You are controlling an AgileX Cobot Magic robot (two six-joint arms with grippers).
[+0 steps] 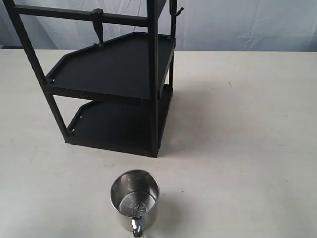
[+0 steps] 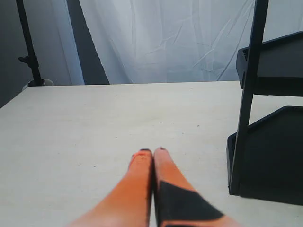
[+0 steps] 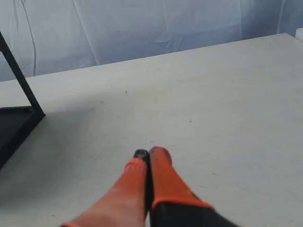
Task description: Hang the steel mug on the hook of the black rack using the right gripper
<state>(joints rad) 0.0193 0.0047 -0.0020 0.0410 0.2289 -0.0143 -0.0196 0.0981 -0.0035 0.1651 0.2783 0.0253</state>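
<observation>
The steel mug (image 1: 134, 199) stands upright on the table near the front edge, its handle toward the camera and its open mouth showing the stamp in its base. Behind it rises the black rack (image 1: 116, 69) with two shelves. The hook (image 1: 98, 27) hangs from the rack's crossbar at the top. Neither arm appears in the exterior view. In the right wrist view my right gripper (image 3: 149, 153) is shut and empty over bare table, with the rack's corner (image 3: 16, 118) off to one side. My left gripper (image 2: 152, 151) is shut and empty beside the rack (image 2: 265, 137).
A thinner curved hook with a knobbed tip (image 1: 175, 10) hangs at the rack's upper right post. The pale table (image 1: 247, 124) stretches to the right of the rack. A wrinkled white curtain (image 1: 237, 22) backs the scene, and a dark stand (image 2: 29, 47) is at the far edge.
</observation>
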